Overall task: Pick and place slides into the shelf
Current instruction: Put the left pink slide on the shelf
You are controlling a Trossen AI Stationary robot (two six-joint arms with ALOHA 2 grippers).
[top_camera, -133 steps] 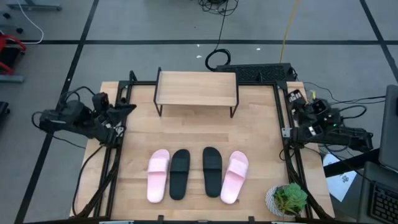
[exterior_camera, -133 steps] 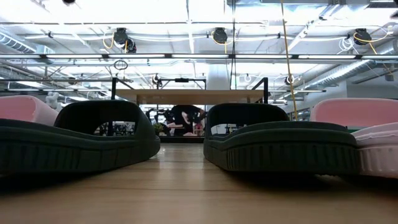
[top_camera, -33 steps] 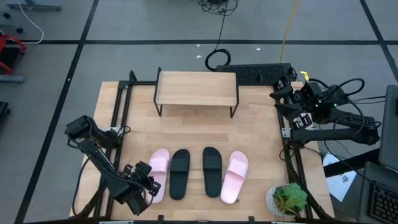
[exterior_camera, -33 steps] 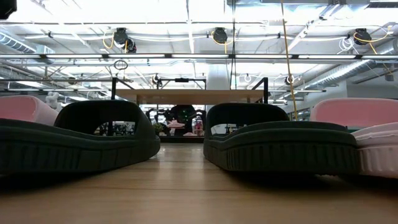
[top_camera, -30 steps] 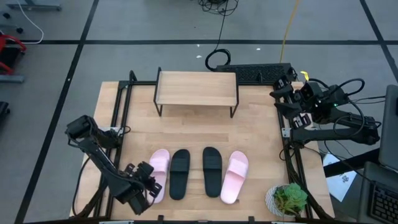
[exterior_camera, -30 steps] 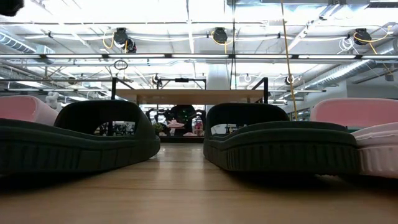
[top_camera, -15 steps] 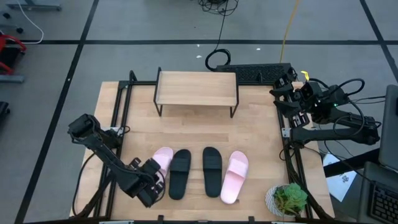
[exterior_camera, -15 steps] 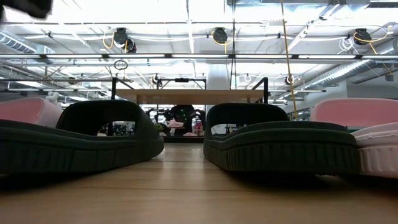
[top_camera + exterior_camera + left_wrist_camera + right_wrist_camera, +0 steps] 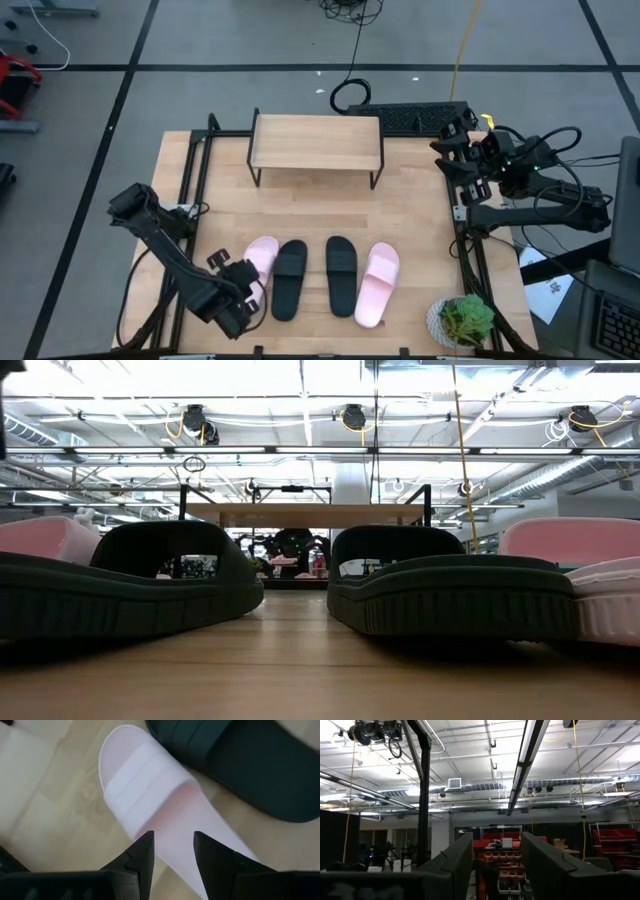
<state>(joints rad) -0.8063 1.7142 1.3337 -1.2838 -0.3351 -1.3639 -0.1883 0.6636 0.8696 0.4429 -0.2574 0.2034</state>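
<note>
With the left gripper spread over the left pink slide, the touching black slide could be nudged; the right gripper, idle at the far right, is also spread.

An industrial robotics lab or workshop. Exposed ceiling ducts and long strip lights run overhead, and red storage bins fill racks beyond. The wooden counter stands on a grey floor marked with black tape lines, with loose cables trailing behind it.
</note>
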